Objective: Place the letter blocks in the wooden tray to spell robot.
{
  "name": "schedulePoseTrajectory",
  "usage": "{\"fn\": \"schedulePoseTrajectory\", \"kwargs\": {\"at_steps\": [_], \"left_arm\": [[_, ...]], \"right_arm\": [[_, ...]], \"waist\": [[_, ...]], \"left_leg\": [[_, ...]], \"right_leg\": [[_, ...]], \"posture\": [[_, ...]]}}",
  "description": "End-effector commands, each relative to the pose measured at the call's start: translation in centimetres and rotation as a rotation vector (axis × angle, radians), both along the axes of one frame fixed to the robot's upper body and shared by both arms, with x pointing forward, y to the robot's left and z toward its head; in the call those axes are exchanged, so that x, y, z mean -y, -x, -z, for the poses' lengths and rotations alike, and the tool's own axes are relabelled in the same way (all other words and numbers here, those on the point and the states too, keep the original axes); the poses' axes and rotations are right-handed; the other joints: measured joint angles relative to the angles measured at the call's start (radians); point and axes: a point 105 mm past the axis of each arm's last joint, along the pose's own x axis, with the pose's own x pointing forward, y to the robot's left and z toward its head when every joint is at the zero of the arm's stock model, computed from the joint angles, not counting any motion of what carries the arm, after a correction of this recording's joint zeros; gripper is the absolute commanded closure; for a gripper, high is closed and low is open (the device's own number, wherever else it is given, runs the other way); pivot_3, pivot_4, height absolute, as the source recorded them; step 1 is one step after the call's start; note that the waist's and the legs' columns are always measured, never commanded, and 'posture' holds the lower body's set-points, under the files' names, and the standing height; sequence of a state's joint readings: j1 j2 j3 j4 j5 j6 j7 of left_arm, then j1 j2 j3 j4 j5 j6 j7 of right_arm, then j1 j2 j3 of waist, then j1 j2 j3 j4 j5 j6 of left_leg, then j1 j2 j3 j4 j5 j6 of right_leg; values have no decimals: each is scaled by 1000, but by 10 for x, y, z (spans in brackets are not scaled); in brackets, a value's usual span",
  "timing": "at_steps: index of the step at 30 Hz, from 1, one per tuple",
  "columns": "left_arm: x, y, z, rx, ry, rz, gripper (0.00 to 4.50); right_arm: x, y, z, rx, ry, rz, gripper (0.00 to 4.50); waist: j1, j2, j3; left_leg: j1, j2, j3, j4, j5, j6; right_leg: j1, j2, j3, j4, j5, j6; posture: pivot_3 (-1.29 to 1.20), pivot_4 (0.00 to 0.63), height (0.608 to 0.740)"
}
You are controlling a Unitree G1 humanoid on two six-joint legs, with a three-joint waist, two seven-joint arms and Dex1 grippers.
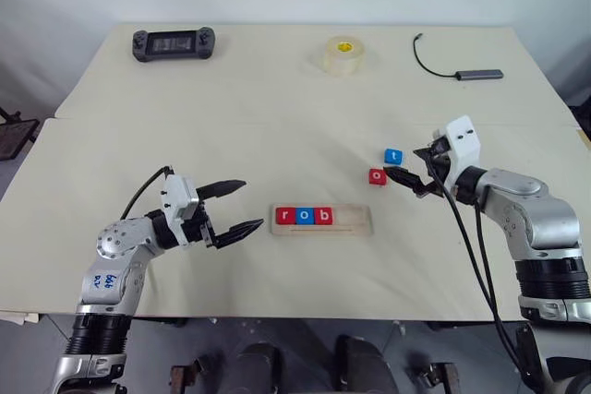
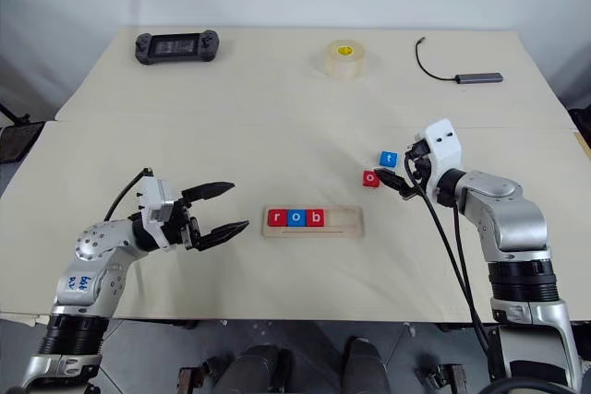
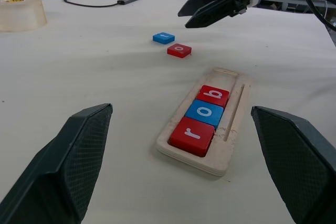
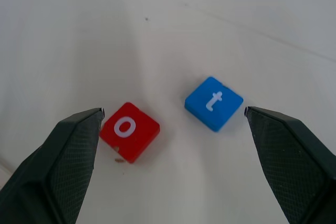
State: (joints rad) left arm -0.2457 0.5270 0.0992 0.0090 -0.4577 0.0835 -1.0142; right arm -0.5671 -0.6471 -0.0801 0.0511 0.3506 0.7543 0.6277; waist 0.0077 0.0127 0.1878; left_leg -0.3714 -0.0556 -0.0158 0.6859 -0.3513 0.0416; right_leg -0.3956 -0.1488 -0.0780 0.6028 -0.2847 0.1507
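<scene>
The wooden tray [image 1: 355,220] lies near the table's front middle. A red r [image 1: 284,217], a blue o [image 1: 303,217] and a red b [image 1: 322,217] fill its left part, and its right part is bare. Two loose letter blocks lie right of and behind the tray, a red o [image 4: 129,131] and a blue t [image 4: 213,103]. My right gripper [image 1: 406,180] hovers open just right of the red o, a finger on either side of the pair in the right wrist view. My left gripper [image 1: 251,204] is open and empty, left of the tray and pointing at it.
A black handheld game controller [image 1: 174,43] lies at the back left. A roll of clear tape [image 1: 343,54] stands at the back middle. A grey USB hub with a black cable [image 1: 478,74] is at the back right. A seam crosses the table's width.
</scene>
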Motion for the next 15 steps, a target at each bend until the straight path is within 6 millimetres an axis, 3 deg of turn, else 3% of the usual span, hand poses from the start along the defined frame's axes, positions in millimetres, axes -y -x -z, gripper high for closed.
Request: {"fn": "schedulePoseTrajectory", "kwargs": {"at_steps": [1, 9, 15], "left_arm": [[1, 4, -8, 50, -13, 8, 0], [1, 8, -5, 50, -26, 10, 0], [1, 10, -6, 52, -31, 13, 0]], "right_arm": [[-9, 1, -13, 8, -8, 16, 8], [-35, 6, 6, -120, -98, 173, 8], [-36, -4, 14, -105, -102, 299, 8]], "waist": [[-4, 0, 0], [-10, 0, 0], [-10, 0, 0]], "left_leg": [[0, 0, 0, 0, 0, 0], [0, 1, 0, 0, 0, -1], [0, -1, 0, 0, 0, -1]], "right_leg": [[0, 0, 0, 0, 0, 0], [-1, 1, 1, 2, 0, 0], [-2, 0, 1, 4, 0, 0]], "posture": [[0, 150, 740], [0, 150, 740], [0, 150, 740]]}}
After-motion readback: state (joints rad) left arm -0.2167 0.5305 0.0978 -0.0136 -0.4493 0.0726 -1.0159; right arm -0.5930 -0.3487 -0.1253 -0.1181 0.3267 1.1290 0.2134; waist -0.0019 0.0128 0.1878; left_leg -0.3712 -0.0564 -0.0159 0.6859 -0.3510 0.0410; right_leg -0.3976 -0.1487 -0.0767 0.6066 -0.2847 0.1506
